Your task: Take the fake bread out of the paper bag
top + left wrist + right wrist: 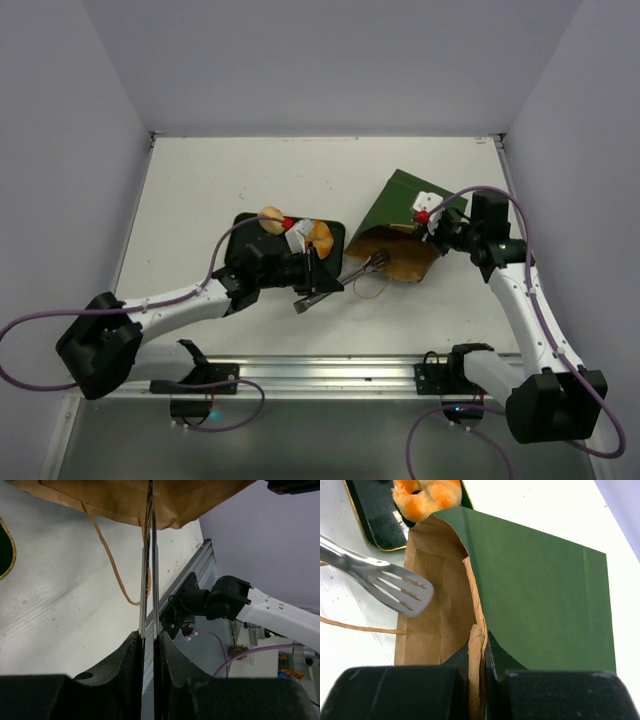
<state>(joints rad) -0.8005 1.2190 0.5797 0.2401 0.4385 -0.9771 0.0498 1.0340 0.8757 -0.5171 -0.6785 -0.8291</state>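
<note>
The paper bag [405, 205] lies tilted on the table, green side up, with its brown mouth [392, 258] facing the near edge. My right gripper [432, 225] is shut on the bag's upper rim [479, 630], pinching paper and handle. My left gripper [315, 278] is shut on the metal tongs [352, 274], whose tips reach the bag's mouth [150, 502]. In the right wrist view the tongs' slotted head [395, 587] hovers in front of the opening. A tan bun [270, 218] and an orange roll [320, 233] lie on the dark tray [250, 228]. I see no bread inside the bag.
A string handle [372, 290] loops on the table in front of the bag and also shows in the left wrist view [112, 565]. The metal rail [330, 365] runs along the near edge. Walls close in the table on three sides.
</note>
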